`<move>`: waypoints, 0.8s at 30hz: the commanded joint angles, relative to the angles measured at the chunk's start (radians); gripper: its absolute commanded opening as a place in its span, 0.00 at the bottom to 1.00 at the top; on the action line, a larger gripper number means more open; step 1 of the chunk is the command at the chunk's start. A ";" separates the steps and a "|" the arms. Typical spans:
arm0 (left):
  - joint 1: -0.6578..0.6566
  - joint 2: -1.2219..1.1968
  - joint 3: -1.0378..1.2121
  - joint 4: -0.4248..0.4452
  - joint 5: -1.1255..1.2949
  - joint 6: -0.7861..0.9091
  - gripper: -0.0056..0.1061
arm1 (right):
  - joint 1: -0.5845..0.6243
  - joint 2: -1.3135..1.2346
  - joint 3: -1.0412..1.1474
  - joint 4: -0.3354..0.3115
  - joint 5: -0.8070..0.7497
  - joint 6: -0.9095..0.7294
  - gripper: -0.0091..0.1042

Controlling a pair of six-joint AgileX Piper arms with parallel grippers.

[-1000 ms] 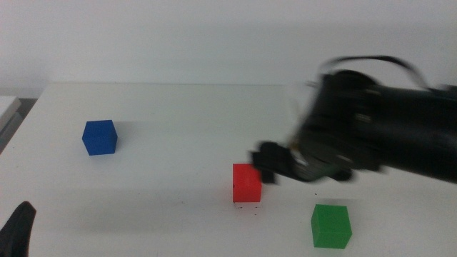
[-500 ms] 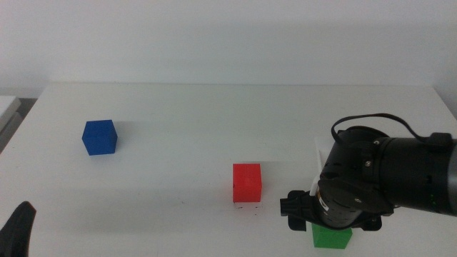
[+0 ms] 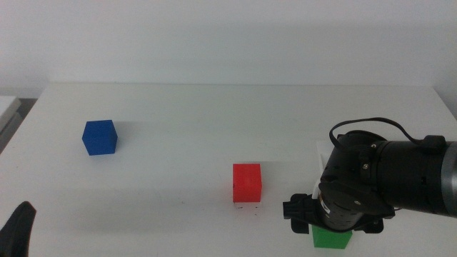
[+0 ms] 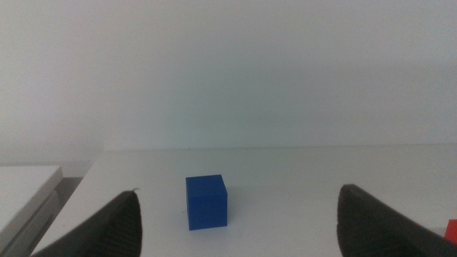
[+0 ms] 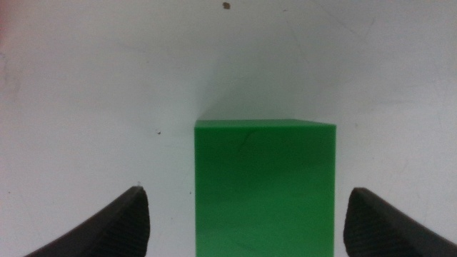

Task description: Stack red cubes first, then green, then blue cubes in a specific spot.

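The right tool [image 5: 243, 214] hangs low over the green cube [image 5: 264, 187], jaws spread wide on either side without touching it. The red cube [image 3: 247, 182] sits nearby on the white desk [image 3: 178, 121]; the blue cube [image 3: 99, 136] lies well apart. The left tool [image 4: 239, 221] waits open.

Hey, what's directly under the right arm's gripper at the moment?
The small matte green cube sits on the white tabletop between the right gripper's open jaws, untouched. In the middle view the arm covers most of the cube, so only its lower front shows.
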 commanded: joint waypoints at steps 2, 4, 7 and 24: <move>0.002 -0.004 0.000 0.001 -0.013 -0.001 0.89 | -0.012 0.002 0.005 -0.005 0.003 0.002 0.90; 0.002 -0.004 0.000 0.001 -0.013 -0.001 0.89 | -0.022 0.002 0.007 -0.004 -0.004 0.002 0.90; 0.002 -0.004 0.000 0.001 -0.013 -0.001 0.89 | -0.033 0.002 0.025 -0.006 -0.052 0.002 0.90; 0.002 -0.004 0.000 0.001 -0.013 -0.001 0.89 | -0.077 -0.003 0.042 -0.040 -0.126 0.042 0.17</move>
